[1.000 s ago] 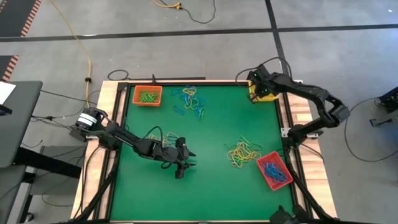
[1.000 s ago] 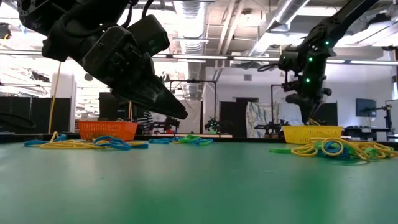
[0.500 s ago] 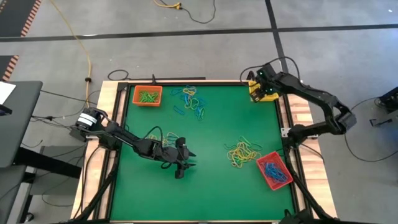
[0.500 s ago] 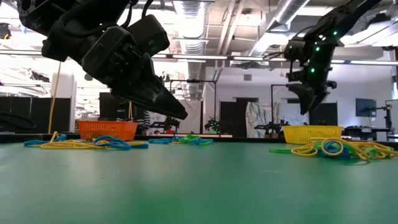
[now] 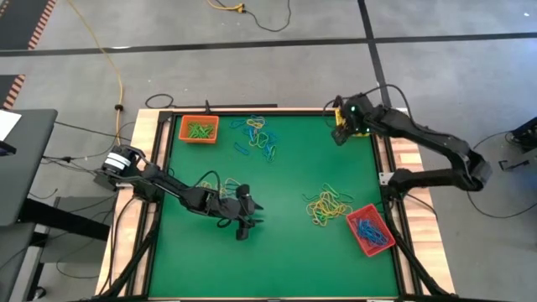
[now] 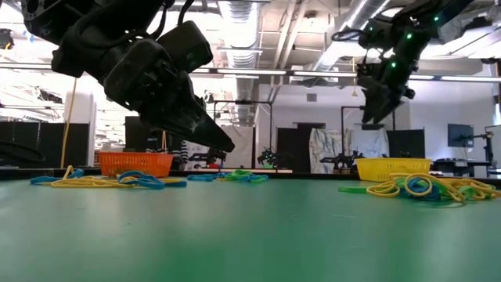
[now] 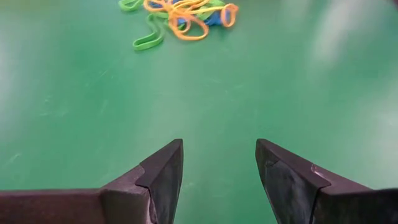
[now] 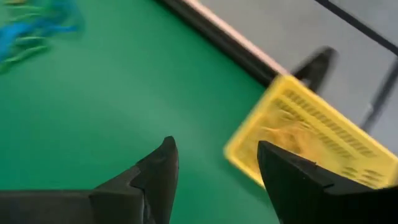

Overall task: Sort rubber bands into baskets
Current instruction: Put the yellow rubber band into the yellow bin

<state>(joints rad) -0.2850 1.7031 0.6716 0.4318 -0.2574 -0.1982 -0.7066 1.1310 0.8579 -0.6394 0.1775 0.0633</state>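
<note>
High view: right gripper point(image 5: 340, 134) is seen beside the yellow basket point(image 5: 362, 128) at the tabletop's far right corner; rubber bands point(image 5: 327, 205) are piled near the red basket point(image 5: 369, 230). Right wrist view: fingers point(image 8: 155, 171) parted, empty. Left wrist view: left gripper point(image 7: 219, 165) spread, idle; mixed tangles risk wrong colours being lifted.

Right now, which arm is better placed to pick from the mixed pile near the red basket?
Probably the left. Its open, empty gripper hangs low over the mat facing that pile. The right gripper, also open, is by the yellow basket at the far corner.
</note>
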